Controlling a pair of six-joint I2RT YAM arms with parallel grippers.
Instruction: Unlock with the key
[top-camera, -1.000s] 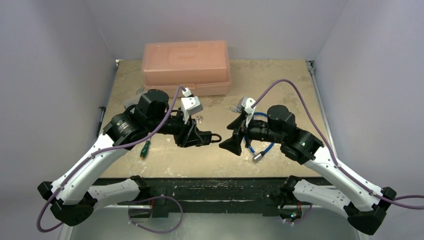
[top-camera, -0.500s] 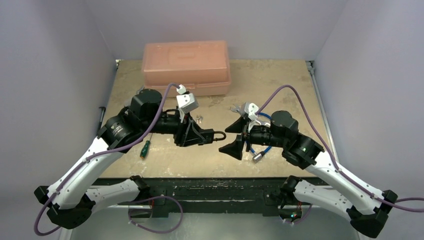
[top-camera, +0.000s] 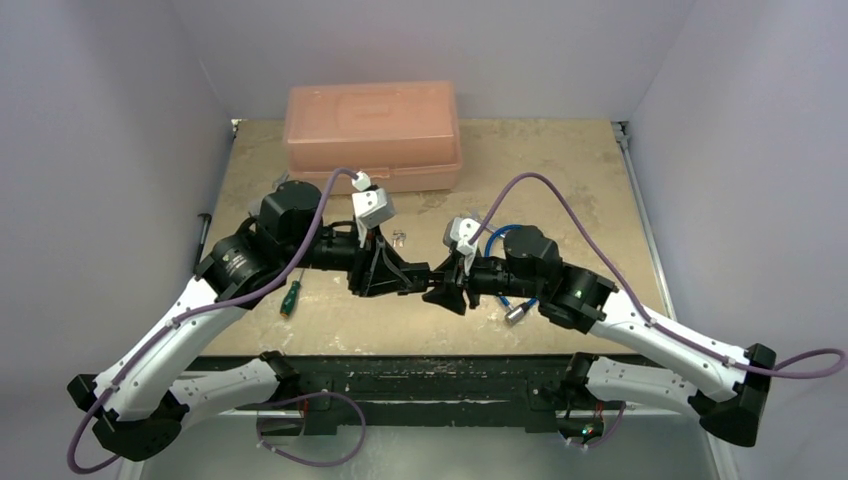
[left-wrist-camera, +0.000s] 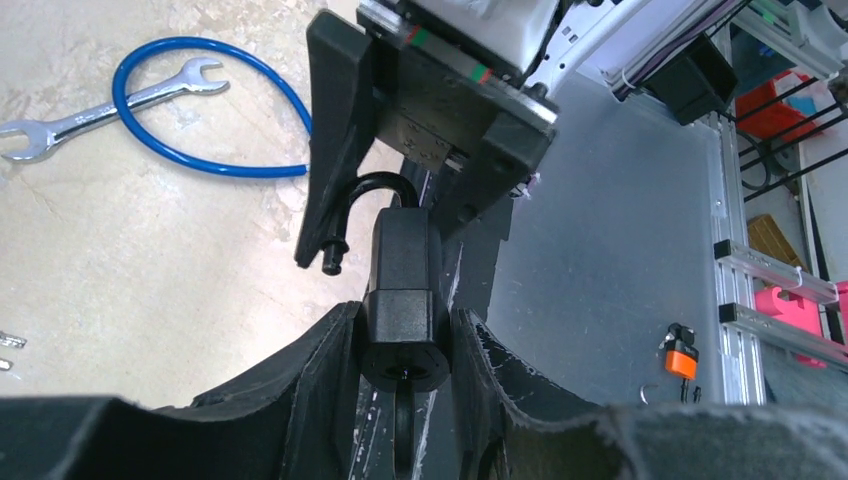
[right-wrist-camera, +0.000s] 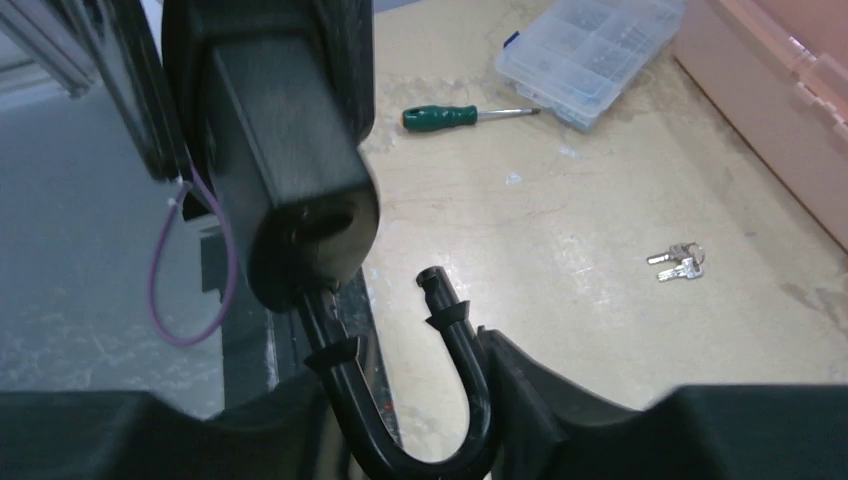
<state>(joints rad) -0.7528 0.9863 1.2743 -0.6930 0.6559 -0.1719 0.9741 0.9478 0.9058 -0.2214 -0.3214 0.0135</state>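
Note:
My left gripper (top-camera: 405, 275) is shut on the body of the black padlock (left-wrist-camera: 402, 265) and holds it above the table, shackle pointing at the right arm. The black shackle (right-wrist-camera: 465, 400) stands open, one end free of the body (right-wrist-camera: 290, 150). My right gripper (top-camera: 445, 285) is closing on the shackle's U, one finger on each side (right-wrist-camera: 410, 385). It also shows in the left wrist view (left-wrist-camera: 420, 150). The key with the round black head shows edge-on in the padlock's round bottom end (left-wrist-camera: 403, 368) between my left fingers.
A small bunch of bare silver keys (top-camera: 400, 238) lies on the table behind the grippers. A blue cable loop (left-wrist-camera: 210, 110) and a wrench (left-wrist-camera: 100, 105) lie under the right arm. A green screwdriver (top-camera: 290, 297), a clear organiser box (right-wrist-camera: 590, 55) and a salmon case (top-camera: 372, 135) are nearby.
My right gripper has moved left from open and apart to the padlock, and its fingers are closing on the shackle. The left gripper has stayed almost still with the padlock.

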